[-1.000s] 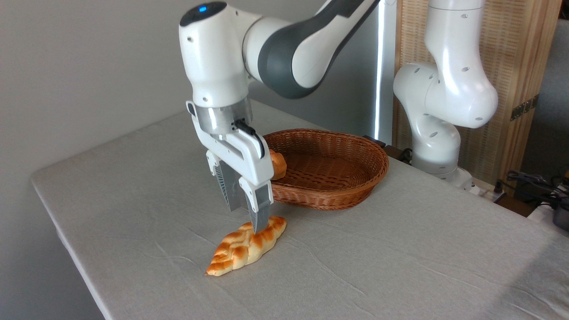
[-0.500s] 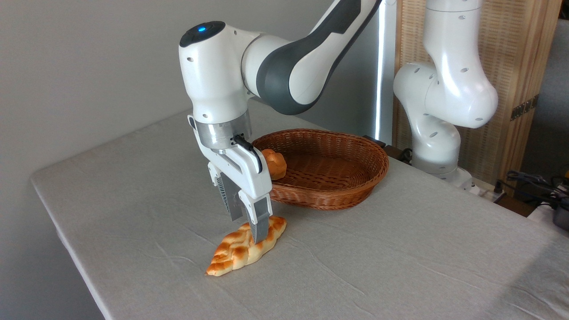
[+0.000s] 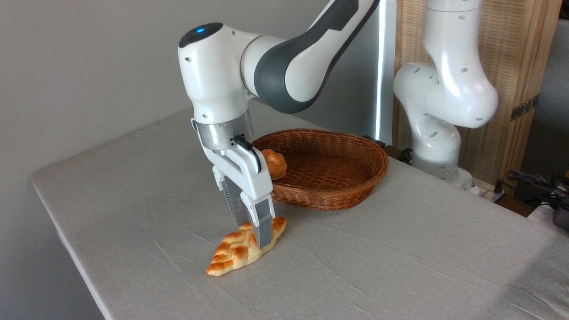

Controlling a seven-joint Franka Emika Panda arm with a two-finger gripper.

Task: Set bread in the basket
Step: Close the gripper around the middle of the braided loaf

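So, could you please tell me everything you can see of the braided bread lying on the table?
The bread is a long braided loaf with pointed ends, pale golden with orange-brown toasted patches and a glossy crust. It lies flat on the grey tablecloth, slanting from near left to far right, in front of the basket and outside it. The gripper straddles its far half, fingers on either side; whether they press it is unclear.
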